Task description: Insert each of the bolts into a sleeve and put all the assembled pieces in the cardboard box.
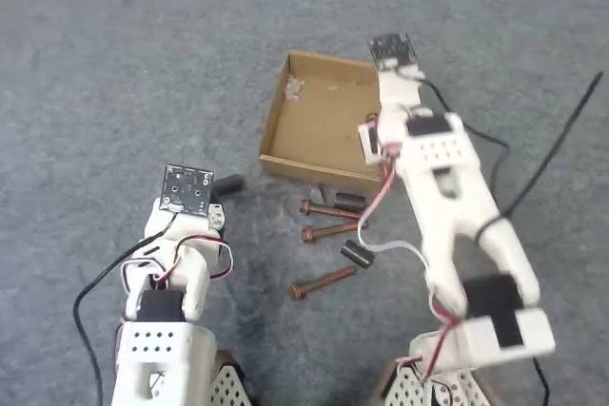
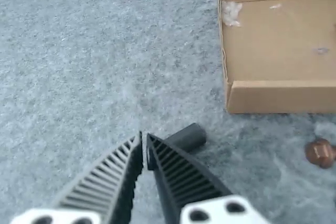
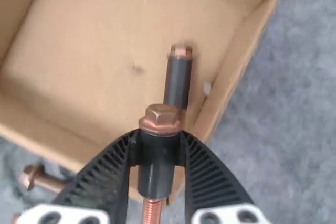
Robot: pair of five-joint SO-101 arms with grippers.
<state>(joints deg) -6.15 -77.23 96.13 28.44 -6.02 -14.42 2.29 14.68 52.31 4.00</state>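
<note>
Readable text: none in any view.
Cardboard box (image 1: 324, 121): plain brown walls and floor, with no legible print.
Left wrist camera board (image 1: 186, 189): dark board with small pale specks, too small to read as characters.
Right wrist camera board (image 1: 392, 47): dark board with similar specks, also too small to read.
Bolt (image 3: 160, 119): the copper hex head is too blurred to show any stamp.
</note>
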